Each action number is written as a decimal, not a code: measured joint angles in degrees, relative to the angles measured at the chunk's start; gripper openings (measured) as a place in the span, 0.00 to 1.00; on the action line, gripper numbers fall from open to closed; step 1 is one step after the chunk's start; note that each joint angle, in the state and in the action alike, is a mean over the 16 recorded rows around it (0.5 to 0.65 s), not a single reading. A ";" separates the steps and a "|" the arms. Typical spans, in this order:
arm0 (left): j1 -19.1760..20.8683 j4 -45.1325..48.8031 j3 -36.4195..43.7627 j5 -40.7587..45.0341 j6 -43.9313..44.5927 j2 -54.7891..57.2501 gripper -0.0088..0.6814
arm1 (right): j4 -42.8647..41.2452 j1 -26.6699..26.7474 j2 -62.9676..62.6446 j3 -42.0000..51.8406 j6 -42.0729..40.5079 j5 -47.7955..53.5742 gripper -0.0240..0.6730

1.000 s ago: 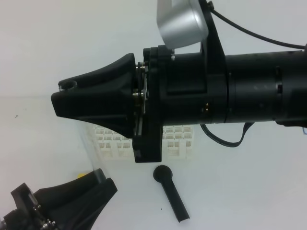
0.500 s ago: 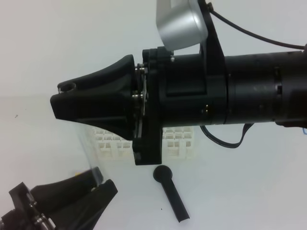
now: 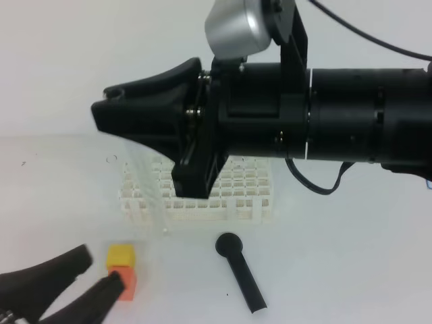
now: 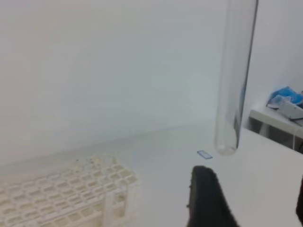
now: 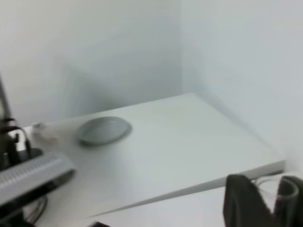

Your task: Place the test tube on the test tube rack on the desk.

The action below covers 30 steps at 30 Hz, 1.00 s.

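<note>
My right gripper [image 3: 111, 108] reaches across from the right and is shut on the test tube [image 3: 150, 189]. The tube hangs upright from its fingertips and is faint over the left part of the test tube rack [image 3: 223, 196]. In the left wrist view the test tube [image 4: 234, 85] hangs with its round bottom above the desk [image 4: 165, 156], right of the rack [image 4: 61, 189]. In the right wrist view its rim [image 5: 279, 189] sits between the fingers [image 5: 241, 198]. My left gripper [image 3: 101, 268] is open and empty at the bottom left.
A black round-headed scoop [image 3: 239, 270] lies on the desk [image 3: 351, 256] in front of the rack. A yellow block [image 3: 120, 254] and an orange block [image 3: 127, 282] sit by my left gripper's fingertips.
My right gripper has moved right and a little up with the tube, uncovering more of the rack. My left gripper has pulled down and left, uncovering the yellow and orange blocks.
</note>
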 joint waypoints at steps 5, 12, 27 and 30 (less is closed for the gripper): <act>0.00 0.13 -0.69 9.18 3.44 -7.03 0.38 | 0.60 0.00 0.00 0.00 -0.83 -3.47 0.22; 0.00 2.83 -1.41 19.96 5.18 -15.89 0.13 | 1.48 0.00 0.00 0.00 -1.18 -4.94 0.22; 0.00 36.39 -1.33 37.53 -35.50 -22.55 0.01 | 1.90 0.00 0.00 0.00 -1.55 -4.97 0.22; 0.00 41.13 -1.25 39.07 -41.87 -22.56 0.01 | 1.92 0.00 0.00 0.00 -1.80 -4.97 0.22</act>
